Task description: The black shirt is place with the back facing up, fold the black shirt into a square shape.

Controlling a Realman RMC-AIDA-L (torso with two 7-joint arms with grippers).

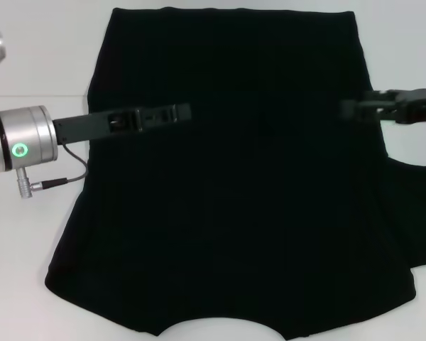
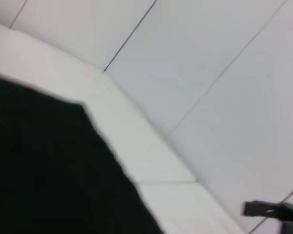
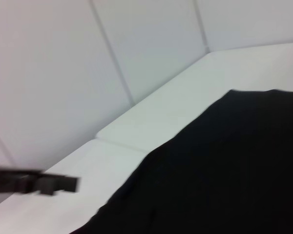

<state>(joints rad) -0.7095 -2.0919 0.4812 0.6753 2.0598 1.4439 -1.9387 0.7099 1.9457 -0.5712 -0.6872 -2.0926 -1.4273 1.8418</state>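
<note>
L gripper (image 1: 188, 111) & R gripper (image 1: 346, 109) level over black shirt (image 1: 234, 213)

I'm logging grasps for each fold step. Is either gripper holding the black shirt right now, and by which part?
Neither is holding it. The left gripper and right gripper reach in over the black shirt from its two sides, black on black.

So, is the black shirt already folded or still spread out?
Mostly spread: the black shirt lies flat and wide on the white table, no square yet. Whether its sleeves are folded in, cannot tell.
</note>
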